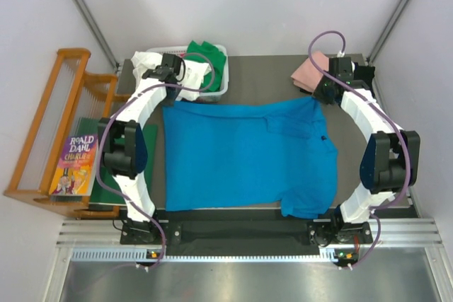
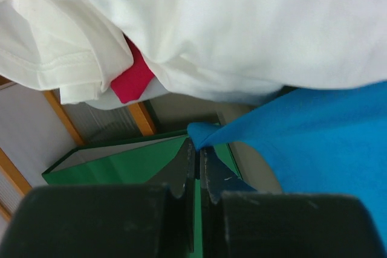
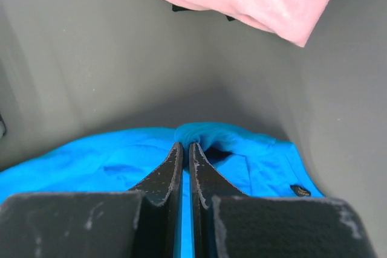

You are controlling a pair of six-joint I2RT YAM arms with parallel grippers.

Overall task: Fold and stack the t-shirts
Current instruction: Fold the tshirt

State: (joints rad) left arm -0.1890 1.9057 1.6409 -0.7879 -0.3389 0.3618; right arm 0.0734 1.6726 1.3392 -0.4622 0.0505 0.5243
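A bright blue t-shirt (image 1: 248, 157) lies spread across the dark table. My left gripper (image 1: 173, 102) is shut on its far left corner (image 2: 208, 132), just in front of the basket. The right gripper (image 1: 318, 97) is shut on a bunched bit of its far right edge (image 3: 202, 132). In the left wrist view a white tee (image 2: 242, 22) hangs over the basket, close above my left gripper (image 2: 198, 149). A green tee (image 1: 210, 58) lies in the basket. A folded pink tee (image 1: 309, 72) rests at the far right with black cloth under it, beyond my right gripper (image 3: 184, 146).
A white basket (image 1: 224, 84) stands at the far left of the table. A wooden rack (image 1: 49, 125) with a Roald Dahl book (image 1: 74, 164) stands to the left. A flat dark green board (image 1: 106, 178) lies beside the left arm.
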